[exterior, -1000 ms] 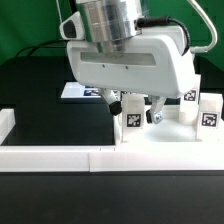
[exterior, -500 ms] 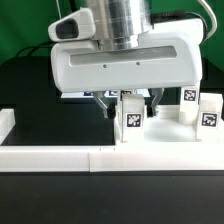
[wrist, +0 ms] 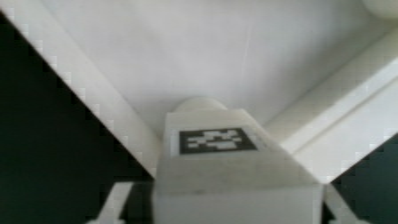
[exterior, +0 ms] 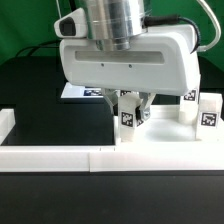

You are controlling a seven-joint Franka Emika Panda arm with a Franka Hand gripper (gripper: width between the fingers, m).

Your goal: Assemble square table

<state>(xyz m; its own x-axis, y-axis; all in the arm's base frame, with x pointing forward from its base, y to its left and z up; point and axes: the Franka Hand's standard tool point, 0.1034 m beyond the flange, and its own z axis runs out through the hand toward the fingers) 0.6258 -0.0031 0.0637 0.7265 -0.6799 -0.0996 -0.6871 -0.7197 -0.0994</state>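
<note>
Hanging low at frame centre, my gripper (exterior: 131,108) points straight down, its fingers (exterior: 146,108) flanking a tagged leg (exterior: 128,114) standing on the tabletop (exterior: 160,138); they grip it. Two more legs (exterior: 200,110) stand behind at right, and the border wall (exterior: 60,156) crosses the foreground.

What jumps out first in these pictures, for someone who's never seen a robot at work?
The big white gripper fills the middle of the exterior view, its fingers around a small white tagged leg. Below lies the white square tabletop; two more tagged legs stand at that view's right.
</note>
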